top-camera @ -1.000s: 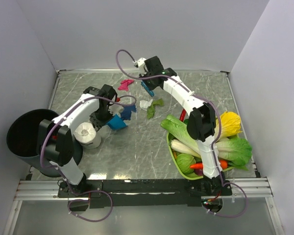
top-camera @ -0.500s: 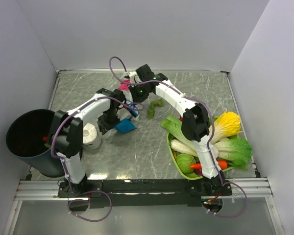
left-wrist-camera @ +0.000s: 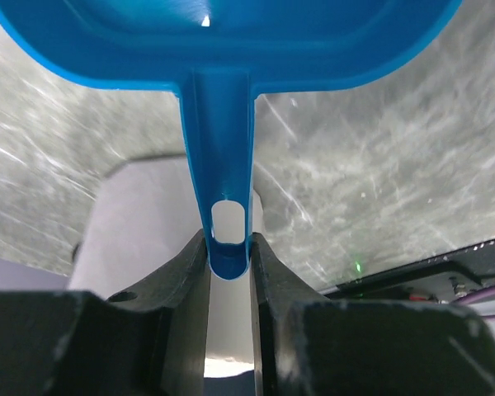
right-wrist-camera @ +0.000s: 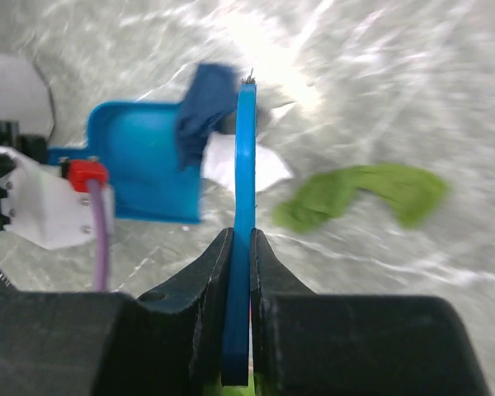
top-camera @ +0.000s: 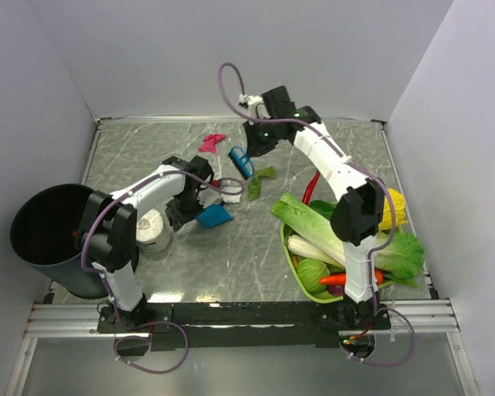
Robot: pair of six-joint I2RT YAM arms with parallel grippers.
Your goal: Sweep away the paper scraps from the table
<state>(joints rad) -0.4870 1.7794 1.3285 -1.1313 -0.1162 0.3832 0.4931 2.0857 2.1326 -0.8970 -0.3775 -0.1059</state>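
My left gripper point(top-camera: 195, 205) point(left-wrist-camera: 228, 247) is shut on the handle of a blue dustpan point(top-camera: 215, 216) point(left-wrist-camera: 231, 33) that rests on the grey table point(top-camera: 239, 247). My right gripper point(top-camera: 250, 150) point(right-wrist-camera: 239, 239) is shut on a blue brush point(top-camera: 242, 162) point(right-wrist-camera: 245, 190) and holds it above the table. In the right wrist view a dark blue scrap point(right-wrist-camera: 206, 103) lies at the dustpan's point(right-wrist-camera: 144, 169) edge. A white scrap point(right-wrist-camera: 256, 169) lies beside it and a green scrap point(right-wrist-camera: 363, 194) further right. A magenta scrap point(top-camera: 211, 143) and the green scrap point(top-camera: 260, 180) lie on the table.
A white tissue roll point(top-camera: 151, 228) stands left of the dustpan. A black bin point(top-camera: 45, 239) sits at the left edge. A green basket point(top-camera: 290, 252) of vegetables is at the right, with a red chilli point(top-camera: 312, 188) behind it. White walls enclose the table.
My right arm swept the brush left toward the dustpan, then drew back up and right. The white scrap moved left to the dustpan. My left gripper shifted the dustpan slightly right.
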